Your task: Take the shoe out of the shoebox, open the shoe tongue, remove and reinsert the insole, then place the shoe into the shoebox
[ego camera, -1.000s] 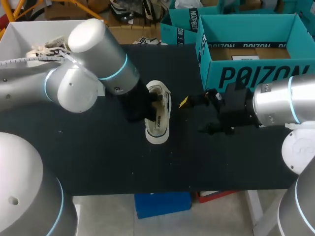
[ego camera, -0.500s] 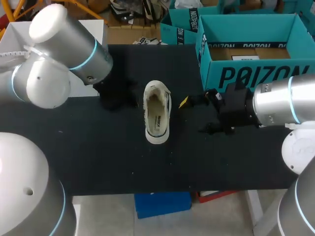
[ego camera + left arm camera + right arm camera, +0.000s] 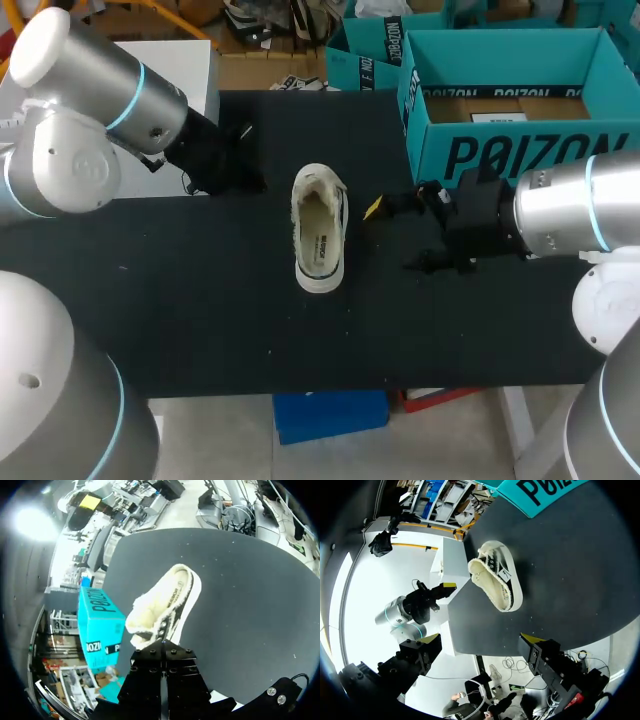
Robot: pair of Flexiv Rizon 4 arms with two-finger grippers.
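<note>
White shoe [image 3: 320,228] on black table [image 3: 200,300] between spread right hand [image 3: 481,640] and left hand [image 3: 446,587], grip unclear

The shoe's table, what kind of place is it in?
Probably a robot lab: the left arm and right arm flank a black table with one shoe and a teal shoebox.

White shoe [image 3: 319,228] upright beside shoebox [image 3: 520,110]

The left arm [image 3: 90,110] and right arm [image 3: 570,215] are wearing rounded silver shells with thin blue rings, ending in black screw-studded mounts.
</note>
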